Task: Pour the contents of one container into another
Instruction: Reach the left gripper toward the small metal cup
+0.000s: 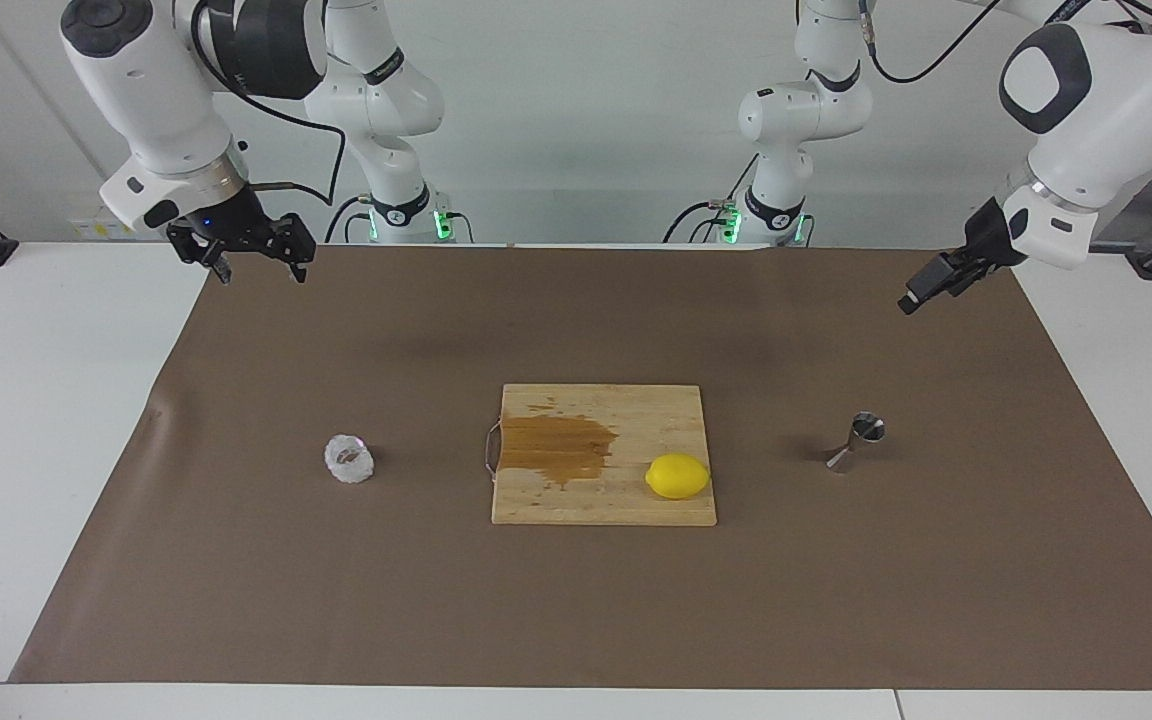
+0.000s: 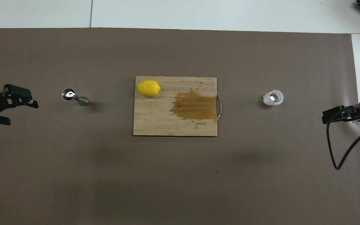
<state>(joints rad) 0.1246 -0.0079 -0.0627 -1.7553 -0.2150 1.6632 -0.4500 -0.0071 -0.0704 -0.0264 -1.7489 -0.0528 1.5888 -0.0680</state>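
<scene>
The whitish crinkled cup [image 1: 349, 459] stands on the brown mat toward the right arm's end; it also shows in the overhead view [image 2: 273, 98]. The steel jigger [image 1: 856, 442] stands upright on the mat toward the left arm's end, also in the overhead view [image 2: 73, 97]. My left gripper [image 1: 916, 295] hangs open and empty over the mat at its own end, apart from the jigger; its spread fingers show in the overhead view [image 2: 20, 112]. My right gripper [image 1: 261, 268] is open and empty, raised over the mat's edge at its own end, well apart from the cup.
A wooden cutting board [image 1: 616, 505] lies mid-mat between cup and jigger. It has a dark wet stain [image 1: 556, 448] and a yellow lemon [image 1: 677, 476] on it. A metal handle sticks out on the cup's side. White table borders the mat.
</scene>
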